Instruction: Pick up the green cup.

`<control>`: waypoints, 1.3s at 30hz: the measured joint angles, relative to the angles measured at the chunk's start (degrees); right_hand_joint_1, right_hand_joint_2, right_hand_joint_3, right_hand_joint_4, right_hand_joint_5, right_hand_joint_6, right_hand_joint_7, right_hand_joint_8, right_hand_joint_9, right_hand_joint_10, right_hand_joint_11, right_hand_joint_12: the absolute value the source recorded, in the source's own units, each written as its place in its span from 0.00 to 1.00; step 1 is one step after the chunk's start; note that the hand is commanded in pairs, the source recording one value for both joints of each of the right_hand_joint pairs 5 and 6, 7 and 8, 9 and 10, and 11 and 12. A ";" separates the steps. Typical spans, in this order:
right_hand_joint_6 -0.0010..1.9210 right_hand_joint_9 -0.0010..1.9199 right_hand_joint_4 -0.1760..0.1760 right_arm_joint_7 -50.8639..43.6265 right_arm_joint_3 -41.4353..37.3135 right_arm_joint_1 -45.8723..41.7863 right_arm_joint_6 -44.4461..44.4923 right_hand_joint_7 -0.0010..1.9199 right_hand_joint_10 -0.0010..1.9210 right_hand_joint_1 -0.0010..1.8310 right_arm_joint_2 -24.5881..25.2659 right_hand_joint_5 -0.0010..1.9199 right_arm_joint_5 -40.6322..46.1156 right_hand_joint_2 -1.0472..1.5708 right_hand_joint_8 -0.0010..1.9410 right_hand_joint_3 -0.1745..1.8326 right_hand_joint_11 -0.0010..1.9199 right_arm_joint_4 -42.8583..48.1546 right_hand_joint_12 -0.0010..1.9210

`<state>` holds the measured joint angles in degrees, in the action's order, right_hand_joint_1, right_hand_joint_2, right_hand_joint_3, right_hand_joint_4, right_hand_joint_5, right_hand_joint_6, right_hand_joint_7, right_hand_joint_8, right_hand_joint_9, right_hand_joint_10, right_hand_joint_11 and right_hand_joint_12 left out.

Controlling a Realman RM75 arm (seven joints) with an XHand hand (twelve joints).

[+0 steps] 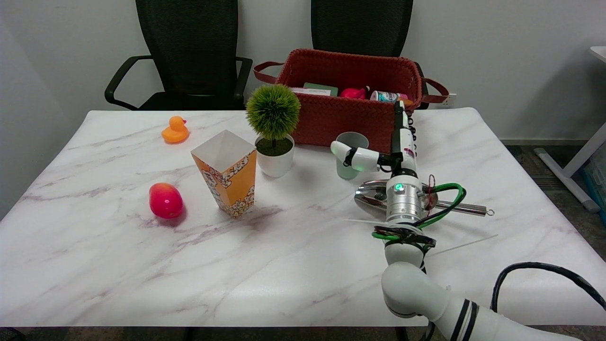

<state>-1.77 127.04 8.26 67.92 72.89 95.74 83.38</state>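
Fingers (352, 156) of the right hand (378, 158) reach across the near face of the green cup (351, 154): one white finger extends in front of the cup at about 9 o'clock from the wrist, while others stand upright at 12 o'clock, beside the cup's right flank. They are open, not closed on the cup; whether any of them is touching it cannot be told from this view. The cup stands upright on the surface (142, 265), its base apparently in contact, just in front of the red woven basket (331, 121). Outward from the cup, at 9 o'clock, stands a small potted plant (273, 130) in a white pot; further toward 8 o'clock is an orange popcorn box (227, 173), then a red-and-yellow fruit (165, 200). An orange rubber duck (175, 130) sits at 10 o'clock, well apart. Beneath the wrist, at 6 o'clock from the cup, lies a metal ladle (426, 201), its handle running toward 3 o'clock. Two black chairs (189, 52) stand behind the surface. Progress, as judged: the fingers are not yet closed on the cup, and whether they have made contact is unclear; securing the grasp and lifting remain, since the cup is not yet raised.
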 measured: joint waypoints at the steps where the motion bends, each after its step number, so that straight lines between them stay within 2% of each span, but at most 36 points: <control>1: 0.00 0.00 0.50 0.36 -0.07 0.21 -0.33 0.00 0.00 0.67 -0.01 0.00 0.20 0.49 0.00 0.39 0.00 -0.39 0.00; 20: 0.00 0.00 0.50 7.76 -0.57 3.67 -5.12 0.00 0.00 0.65 0.31 0.00 2.71 0.49 0.00 0.45 0.00 -7.81 0.00; 39: 0.00 0.03 0.50 10.97 -0.53 4.96 -7.86 0.00 0.03 0.65 0.54 0.00 4.34 0.49 0.00 0.47 0.00 -11.66 0.00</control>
<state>9.20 126.51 13.22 60.06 73.43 100.08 71.72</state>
